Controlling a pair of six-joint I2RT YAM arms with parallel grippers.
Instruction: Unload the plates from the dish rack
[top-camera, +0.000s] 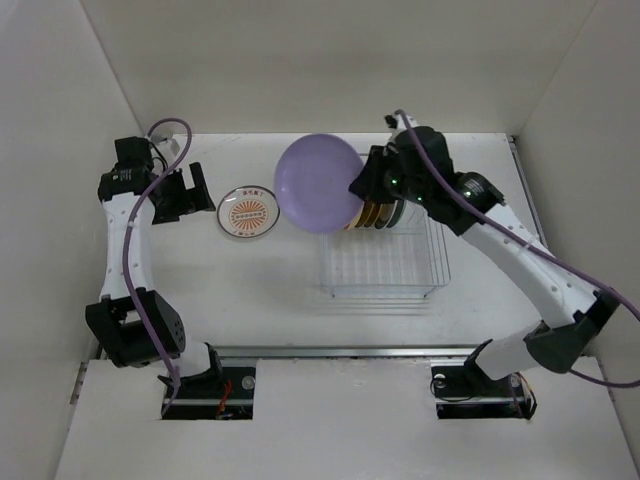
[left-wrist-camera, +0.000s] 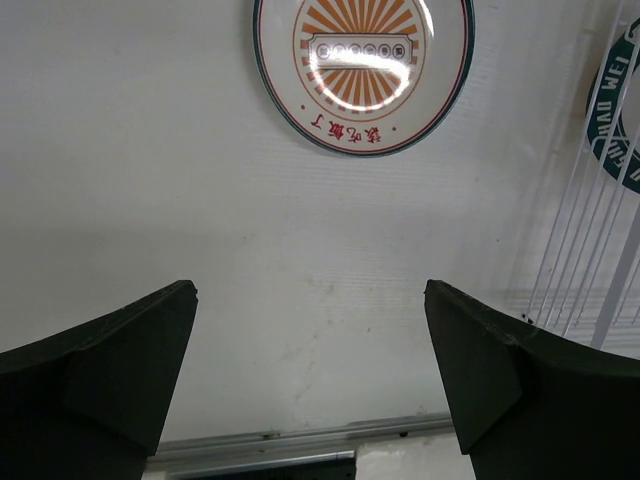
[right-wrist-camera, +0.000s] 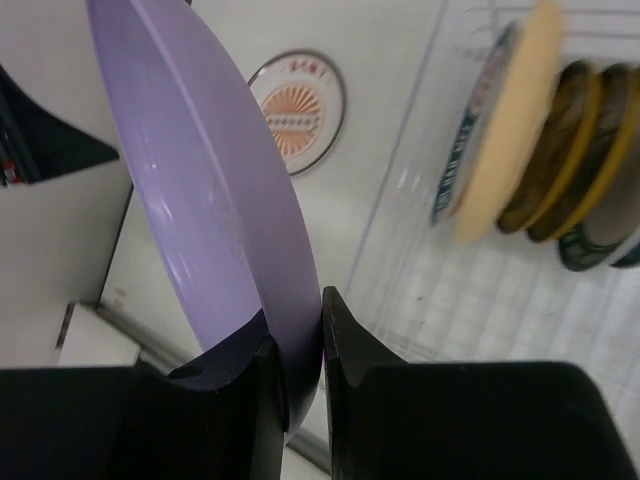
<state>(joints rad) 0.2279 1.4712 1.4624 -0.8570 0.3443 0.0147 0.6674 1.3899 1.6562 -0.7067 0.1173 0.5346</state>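
The right hand (right-wrist-camera: 298, 335) is clamped on the right rim of a round lavender plate (top-camera: 318, 183), one finger on each face, so the plate is held tilted, its broad face turned up, in the upper centre of the overhead view, above the left end of the rectangular silvery-white wire dish rack (top-camera: 385, 275); an edge grip suits a plate that stood upright in a slot, and it looks ready to be carried left and laid flat; the round pale yellow plate (right-wrist-camera: 505, 130) and the mustard plates with dark rims (right-wrist-camera: 575, 130) stand on edge in the rack's slots at the upper right of the right wrist view, waiting their turn; a white round plate with an orange sunburst pattern (top-camera: 248, 213) lies flat on the desk (top-camera: 270, 290), left of the rack; the left hand (top-camera: 190, 192) hovers just left of that plate with its fingers apart and nothing between them, probably kept clear of the incoming plate; the desk is matt white and lightly scuffed, closed in by plain white walls (top-camera: 300, 60) at the back and both sides.
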